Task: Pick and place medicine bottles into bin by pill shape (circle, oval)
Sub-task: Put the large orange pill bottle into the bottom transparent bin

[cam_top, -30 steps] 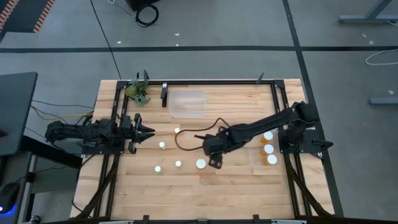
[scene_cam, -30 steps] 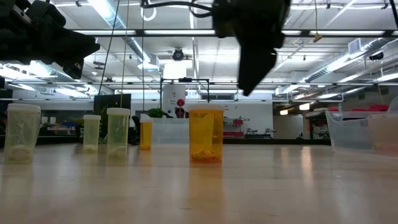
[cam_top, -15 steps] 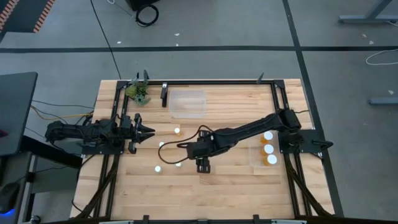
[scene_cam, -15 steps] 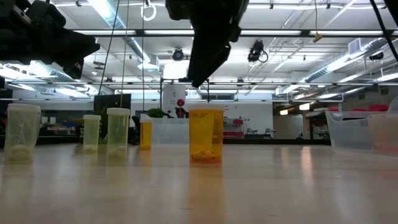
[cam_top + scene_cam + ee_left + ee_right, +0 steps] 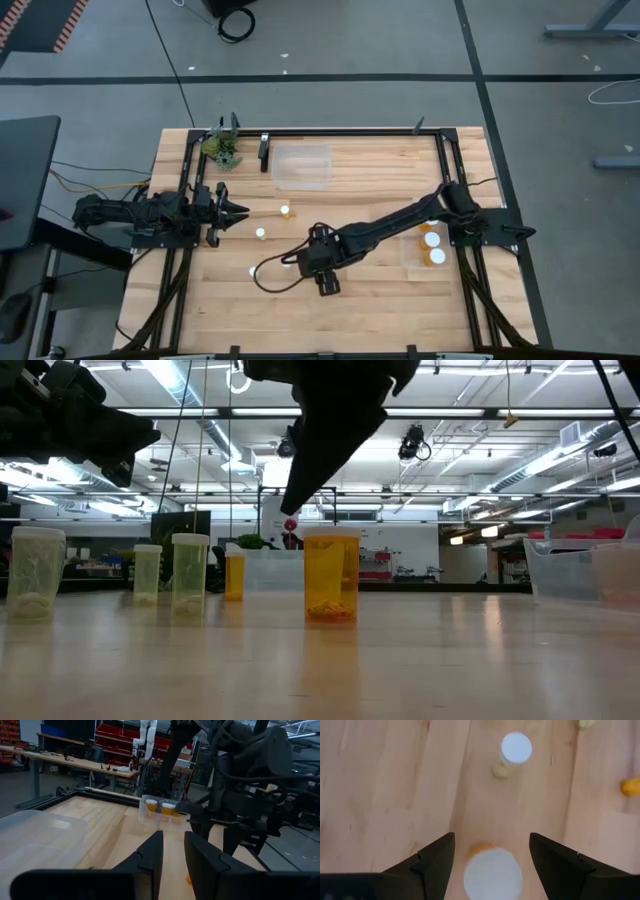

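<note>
The right claw (image 5: 490, 852) hangs with its fingers apart directly over a white-capped medicine bottle (image 5: 493, 872) mid-worktop, not yet gripping it. Three bottles (image 5: 433, 242) already sit in the right-hand bin (image 5: 409, 250), and four more (image 5: 260, 233) stand loose toward the left. The left claw (image 5: 238, 210) waits slightly open at the left edge.

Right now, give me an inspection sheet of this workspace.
Surface: wooden table, black frame around it.
Job's things: loose medicine bottles left of centre; three in the right bin; the clear bin at the far edge looks empty.
Clutter: small plant at a far corner.
Grippers: right gripper open above a white-capped bottle; left gripper slightly open, parked at the left edge.
Cables: black cable looping over the table.
Surroundings: workshop benches, red shelving.
</note>
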Action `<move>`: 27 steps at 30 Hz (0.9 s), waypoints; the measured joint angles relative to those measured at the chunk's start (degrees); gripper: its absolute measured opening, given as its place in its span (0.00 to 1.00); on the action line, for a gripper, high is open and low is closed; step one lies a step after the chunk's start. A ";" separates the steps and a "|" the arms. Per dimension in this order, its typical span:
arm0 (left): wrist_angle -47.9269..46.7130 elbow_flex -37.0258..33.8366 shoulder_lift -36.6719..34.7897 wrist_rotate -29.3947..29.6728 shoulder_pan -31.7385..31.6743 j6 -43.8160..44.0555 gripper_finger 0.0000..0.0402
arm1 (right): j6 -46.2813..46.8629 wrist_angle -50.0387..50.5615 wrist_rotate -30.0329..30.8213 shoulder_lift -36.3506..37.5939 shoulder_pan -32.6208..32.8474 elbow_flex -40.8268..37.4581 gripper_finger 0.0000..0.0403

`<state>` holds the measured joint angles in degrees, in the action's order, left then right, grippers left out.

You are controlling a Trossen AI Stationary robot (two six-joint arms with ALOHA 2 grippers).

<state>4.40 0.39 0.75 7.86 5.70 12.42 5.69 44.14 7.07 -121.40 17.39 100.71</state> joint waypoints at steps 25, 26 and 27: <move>0.02 0.00 -0.02 0.02 0.00 -0.02 0.21 | 1.75 1.71 1.44 -0.96 0.02 -3.63 0.64; 0.02 -0.01 -0.02 0.02 -0.01 -0.04 0.21 | 1.83 1.77 1.48 -0.96 0.00 -3.63 0.63; 0.02 0.01 -0.02 0.02 -0.01 -0.01 0.21 | 1.98 1.90 1.68 -0.96 0.00 -3.63 0.63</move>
<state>4.43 0.40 0.73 7.88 5.70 12.41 7.67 46.04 8.75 -122.37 17.39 97.08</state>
